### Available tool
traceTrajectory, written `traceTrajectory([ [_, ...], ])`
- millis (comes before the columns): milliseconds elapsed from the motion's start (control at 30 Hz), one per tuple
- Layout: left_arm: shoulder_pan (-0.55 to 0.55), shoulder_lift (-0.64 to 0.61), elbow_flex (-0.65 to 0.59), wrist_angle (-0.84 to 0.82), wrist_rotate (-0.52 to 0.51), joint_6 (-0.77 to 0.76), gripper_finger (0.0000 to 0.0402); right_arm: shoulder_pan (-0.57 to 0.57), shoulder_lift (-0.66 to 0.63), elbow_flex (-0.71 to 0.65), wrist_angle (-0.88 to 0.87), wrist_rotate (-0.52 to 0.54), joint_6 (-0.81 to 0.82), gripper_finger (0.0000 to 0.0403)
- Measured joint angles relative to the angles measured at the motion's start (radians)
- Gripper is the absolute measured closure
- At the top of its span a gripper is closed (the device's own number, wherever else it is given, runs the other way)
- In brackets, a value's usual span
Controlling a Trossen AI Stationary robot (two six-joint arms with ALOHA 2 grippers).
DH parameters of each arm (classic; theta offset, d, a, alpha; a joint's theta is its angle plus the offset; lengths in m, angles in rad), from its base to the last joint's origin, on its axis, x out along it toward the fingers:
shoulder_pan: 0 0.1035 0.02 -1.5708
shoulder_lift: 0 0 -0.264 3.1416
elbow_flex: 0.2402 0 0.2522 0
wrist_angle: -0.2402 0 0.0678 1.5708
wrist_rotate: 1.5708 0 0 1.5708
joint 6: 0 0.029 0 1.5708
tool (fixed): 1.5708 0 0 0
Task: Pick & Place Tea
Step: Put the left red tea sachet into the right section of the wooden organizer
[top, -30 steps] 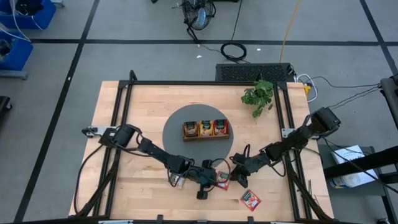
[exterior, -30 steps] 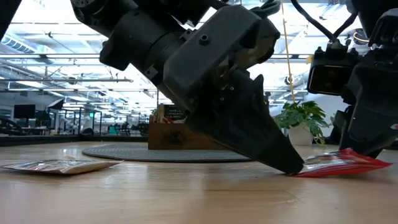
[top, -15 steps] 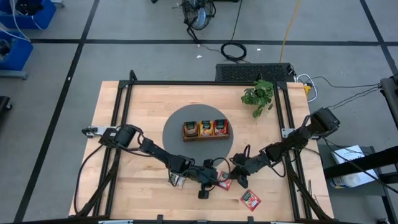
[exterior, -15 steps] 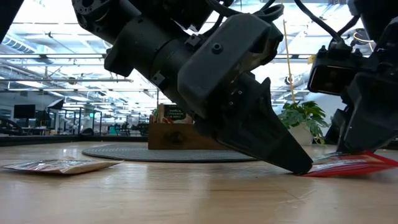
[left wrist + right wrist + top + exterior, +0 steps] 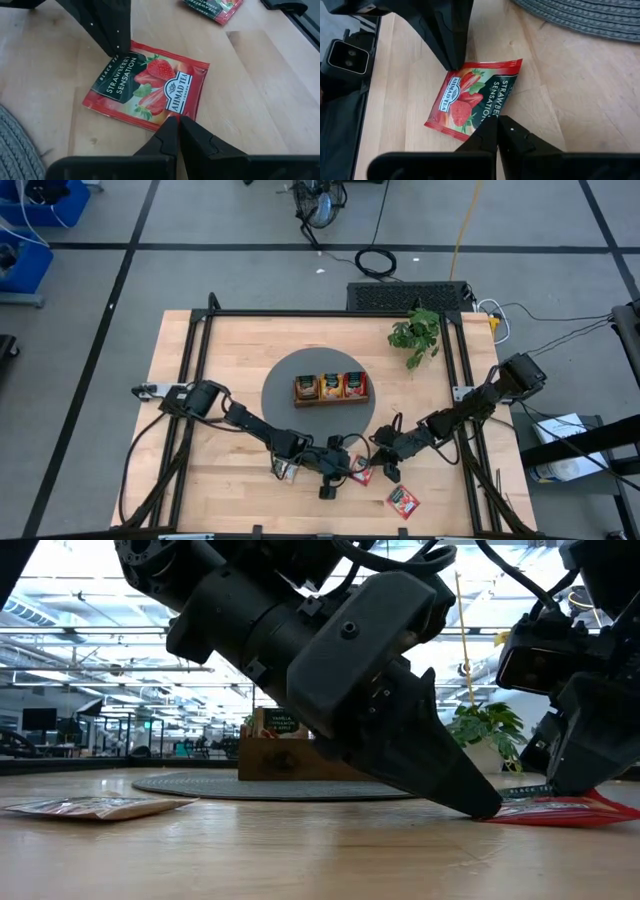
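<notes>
As my two closed tips meet the red strawberry tea sachet (image 5: 146, 86) from opposite edges, it lies flat on the bench (image 5: 220, 360), just off the round grey mat (image 5: 284, 394). My left gripper (image 5: 175, 131) is clenched, its point on the near edge; my right gripper (image 5: 499, 131) is clenched too, pressing the far edge. Over the last second the sachet's raised corner in the low view has settled down to the wood, and my right tip now sits on it. I judge it pinned, not gripped; lifting will need opened fingers. A second red sachet (image 5: 403, 500) waits nearby, a pale one (image 5: 92, 806) to the left. Beyond, the wooden tray (image 5: 330, 388) holds packets on the mat.
</notes>
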Motion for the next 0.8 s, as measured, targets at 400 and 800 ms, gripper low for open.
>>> traceTrajectory([
  [400, -0.04, -0.075, -0.003, -0.024, -0.02, 0.081, 0.0375, 0.0, 0.0, 0.0, 0.0, -0.003, -0.016, 0.0403],
  [800, -0.079, -0.08, 0.0, -0.236, -0.058, 0.001, 0.0375, -0.084, -0.201, 0.097, -0.292, -0.039, -0.171, 0.0403],
])
